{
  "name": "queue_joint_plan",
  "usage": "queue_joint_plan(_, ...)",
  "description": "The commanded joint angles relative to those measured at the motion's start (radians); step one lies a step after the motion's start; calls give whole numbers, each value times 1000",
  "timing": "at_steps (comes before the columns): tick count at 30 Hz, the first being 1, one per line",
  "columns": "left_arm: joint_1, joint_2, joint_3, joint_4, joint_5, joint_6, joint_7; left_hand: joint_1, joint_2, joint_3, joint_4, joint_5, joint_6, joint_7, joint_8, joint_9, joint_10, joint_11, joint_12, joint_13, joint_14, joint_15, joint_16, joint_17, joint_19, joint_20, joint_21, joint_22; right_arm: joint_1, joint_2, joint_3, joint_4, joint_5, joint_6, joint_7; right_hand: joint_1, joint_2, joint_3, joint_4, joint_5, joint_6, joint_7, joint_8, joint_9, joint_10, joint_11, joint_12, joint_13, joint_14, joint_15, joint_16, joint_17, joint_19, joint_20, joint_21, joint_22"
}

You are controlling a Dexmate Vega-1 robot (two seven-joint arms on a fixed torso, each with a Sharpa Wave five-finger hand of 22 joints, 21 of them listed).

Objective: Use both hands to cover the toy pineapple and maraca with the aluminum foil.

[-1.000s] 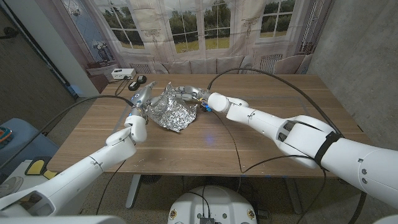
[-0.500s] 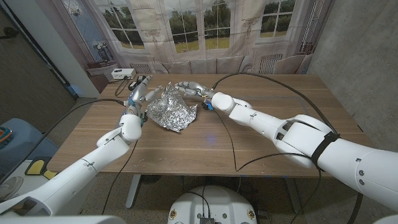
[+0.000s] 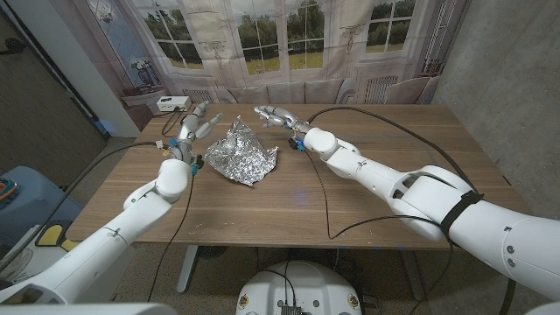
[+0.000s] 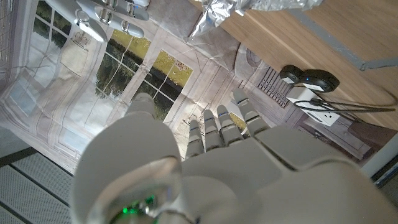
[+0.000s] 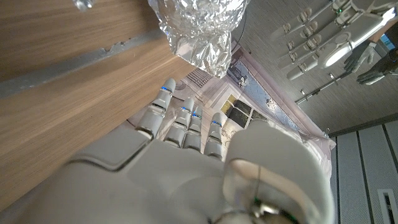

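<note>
Crumpled aluminum foil [image 3: 242, 153] tented in peaked mound on table's far-left part (contents hidden underneath).

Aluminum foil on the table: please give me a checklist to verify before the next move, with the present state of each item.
1. Aluminum foil forms a crumpled mound on the wooden table: ok.
2. Toy pineapple and maraca fully hidden under the foil: ok in the head view; far side cannot tell.
3. Left robot hand is off the foil, fingers apart, holding nothing: ok.
4. Right robot hand is off the foil, holding nothing: ok.
5. Foil edges lie down on the table all around: cannot tell.
</note>
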Motion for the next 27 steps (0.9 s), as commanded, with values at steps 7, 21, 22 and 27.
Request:
queue_joint_plan(7, 12, -9, -73, 92, -281, -199, -247, -49, 3, -5, 20, -2, -32, -12, 1, -1, -41, 5, -6, -8, -47, 17, -2, 1, -42, 12, -27, 3, -98, -58, 136, -148, 154, -7, -11, -25, -8, -6, -9, -9, 12, 13, -4, 1, 14, 15, 3, 1, 6, 12, 1, -2, 9, 5, 0, 2)
queue_joint_plan(21, -20, -22, -75, 157, -424, -258, -420, -95, 3, -14, 36, -4, -51, -28, 4, -4, -80, 17, -6, -17, -98, 29, -3, 1, -76, 5, -53, 4, -199, -131, 216, -329, 230, -49, -66, -51, -17, -14, -12, -18, 27, 21, -3, 0, 27, 22, 4, -1, 13, 17, 0, -6, 12, 9, 0, 1)
queue_joint_plan(22, -21, -22, -73, 159, -427, -256, -424, -100, 4, -15, 38, -4, -52, -28, 4, -4, -83, 19, -6, -18, -102, 31, -3, 1, -77, 6, -55, 4, -206, -134, 221, -340, 232, -50, -75, -52, -18, -14, -12, -18, 28, 20, -3, 0, 28, 22, 4, -1, 14, 19, 0, -6, 12, 9, 0, 1)
queue_joint_plan(27, -26, -27, -71, 181, -445, -259, -441, -111, 6, -18, 43, -4, -61, -27, 2, -4, -90, 20, -6, -20, -112, 33, -3, 1, -85, 2, -60, 5, -226, -142, 232, -358, 236, -36, -94, -61, -18, -16, -12, -21, 32, 22, -3, -1, 30, 23, 4, -1, 16, 18, 0, -7, 12, 9, 0, 1)
